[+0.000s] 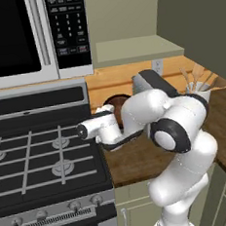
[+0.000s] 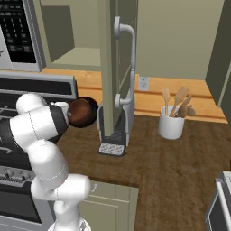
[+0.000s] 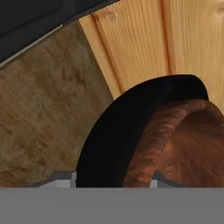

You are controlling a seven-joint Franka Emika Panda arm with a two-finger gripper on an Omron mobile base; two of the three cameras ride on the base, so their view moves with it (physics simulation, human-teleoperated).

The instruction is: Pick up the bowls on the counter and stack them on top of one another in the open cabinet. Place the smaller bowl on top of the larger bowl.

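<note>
Against the backsplash beside the stove, there is one bowl, glossy black outside and reddish-brown inside. In the hand view, the bowl's black rim (image 3: 131, 127) curves around its brown inside (image 3: 183, 144) at close range. My gripper (image 3: 109, 180) is open just over it, its two tips spread either side of the black rim. From the left base, only a sliver of the bowl (image 1: 118, 101) shows behind my hand. The cabinet shelf (image 1: 133, 49) above is bare.
The open cabinet door (image 2: 113, 67) hangs down over the counter (image 2: 180, 162) just right of the bowl. A white utensil cup (image 2: 171, 122) with wooden spoons stands further right. The black gas stove (image 1: 36, 156) and the microwave (image 1: 15, 41) lie to the left.
</note>
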